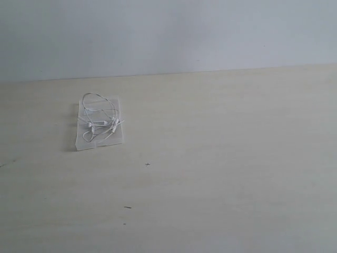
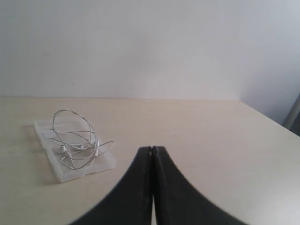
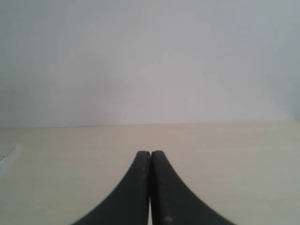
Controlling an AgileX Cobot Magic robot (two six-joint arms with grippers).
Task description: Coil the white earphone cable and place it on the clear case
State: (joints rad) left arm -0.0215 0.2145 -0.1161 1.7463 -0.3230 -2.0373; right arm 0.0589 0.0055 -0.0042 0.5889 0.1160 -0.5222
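Note:
The white earphone cable [image 1: 98,117] lies in loose loops on top of the clear case [image 1: 84,142], at the left of the pale table in the exterior view. The left wrist view shows the same coil [image 2: 75,140] resting on the case [image 2: 63,174], one loop standing up above it. My left gripper [image 2: 152,149] is shut and empty, apart from the case and over bare table. My right gripper [image 3: 150,153] is also shut with nothing in it, facing bare table and the wall. Neither arm appears in the exterior view.
The light wooden table [image 1: 221,158] runs back to a plain pale wall [image 1: 168,31]. A few small dark specks [image 1: 147,164] mark the tabletop. The table's right edge [image 2: 267,123] shows in the left wrist view.

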